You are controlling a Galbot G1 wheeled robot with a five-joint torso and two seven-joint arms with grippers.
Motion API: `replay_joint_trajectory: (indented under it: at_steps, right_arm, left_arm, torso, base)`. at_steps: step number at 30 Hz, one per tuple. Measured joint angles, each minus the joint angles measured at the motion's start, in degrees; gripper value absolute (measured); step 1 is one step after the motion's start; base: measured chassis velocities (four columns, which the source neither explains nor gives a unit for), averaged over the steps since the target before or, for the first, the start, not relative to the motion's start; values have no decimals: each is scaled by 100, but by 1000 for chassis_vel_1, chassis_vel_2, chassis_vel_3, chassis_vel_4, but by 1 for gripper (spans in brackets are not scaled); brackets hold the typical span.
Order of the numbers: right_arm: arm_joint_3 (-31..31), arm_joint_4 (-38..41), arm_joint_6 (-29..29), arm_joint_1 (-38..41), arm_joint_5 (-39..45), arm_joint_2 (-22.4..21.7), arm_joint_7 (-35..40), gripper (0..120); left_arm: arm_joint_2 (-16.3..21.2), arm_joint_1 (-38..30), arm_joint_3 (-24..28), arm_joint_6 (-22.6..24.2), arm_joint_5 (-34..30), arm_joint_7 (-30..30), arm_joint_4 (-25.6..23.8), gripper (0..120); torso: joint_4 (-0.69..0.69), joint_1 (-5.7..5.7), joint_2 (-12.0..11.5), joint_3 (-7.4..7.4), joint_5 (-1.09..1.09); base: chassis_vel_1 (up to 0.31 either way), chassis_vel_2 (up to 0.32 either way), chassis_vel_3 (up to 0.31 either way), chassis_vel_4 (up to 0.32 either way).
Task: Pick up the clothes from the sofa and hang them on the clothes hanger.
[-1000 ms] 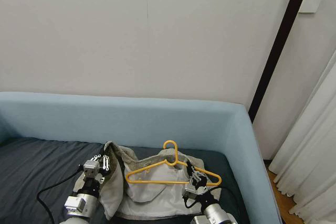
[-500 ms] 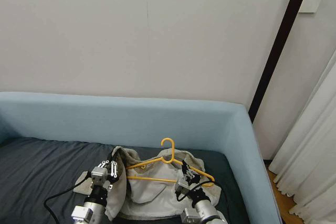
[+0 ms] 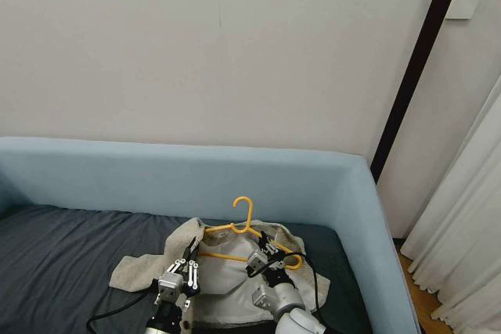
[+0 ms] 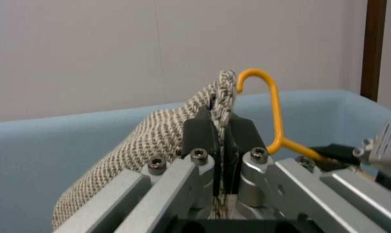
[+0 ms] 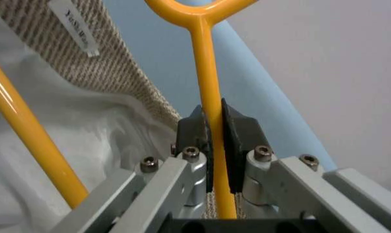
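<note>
Left gripper (image 4: 222,131): pinched shut on the knitted edge of the garment (image 3: 145,270).
Right gripper (image 5: 210,128): clamped on a thin bar of the orange hanger (image 3: 243,217).
Garment and hanger: near the right end of the sofa (image 3: 235,181), close to the backrest.
Risk: I judge the bar could twist between the pads, or the fabric slip free if I pull unevenly.
Writing: a white tag (image 5: 73,23) has print I cannot read.

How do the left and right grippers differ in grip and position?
The left gripper pinches the beige knitted garment; the right gripper clamps the orange plastic hanger. The left sits left of the hanger's hook, the right just below it. Both are shut.
</note>
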Motion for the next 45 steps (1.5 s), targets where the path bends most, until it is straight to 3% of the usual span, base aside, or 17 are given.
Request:
replay_joint_trajectory:
  at_steps: [8,19,25,32,36,42,45]
  right_arm:
    - [207,161,-86,-154,573,-200,210,5]
    - [213,190,-117,-381,698,-194,262,5]
    - [-44,-125,-68,-428,-46,-68,114,5]
    - [96,-427,242,-256,-1278,-15,-205,5]
    - [112,-433,116,-171,-1438,-5,-287,5]
    - [-45,-334,-278,-64,-885,-7,-301,5]
    - [-169,-67,-768,-16,137,-4,-127,5]
  left_arm:
    - [117,59,-199,67,110,-402,179,0]
    - [41,-11,-33,65,232,-285,224,0]
    - [-133,-29,159,-46,283,-132,152,0]
    - [-161,83,205,-183,439,11,142,0]
    - [-203,143,308,-278,556,99,195,0]
    - [-312,199,498,-392,791,186,334,0]
    - [-365,213,567,-418,885,188,439,0]
  torso:
    - [-1,0,0,0,1]
    - [0,0,0,0,1]
    - [-1,0,0,0,1]
    - [0,0,0,0,1]
    - [0,0,0,0,1]
    - [0,0,0,0,1]
    - [0,0,0,0,0]
  base:
    - [0,0,0,0]
    - [0,0,0,0]
    - [0,0,0,0]
    - [0,0,0,0]
    - [0,0,0,0]
    - [0,0,0,0]
    - [0,0,0,0]
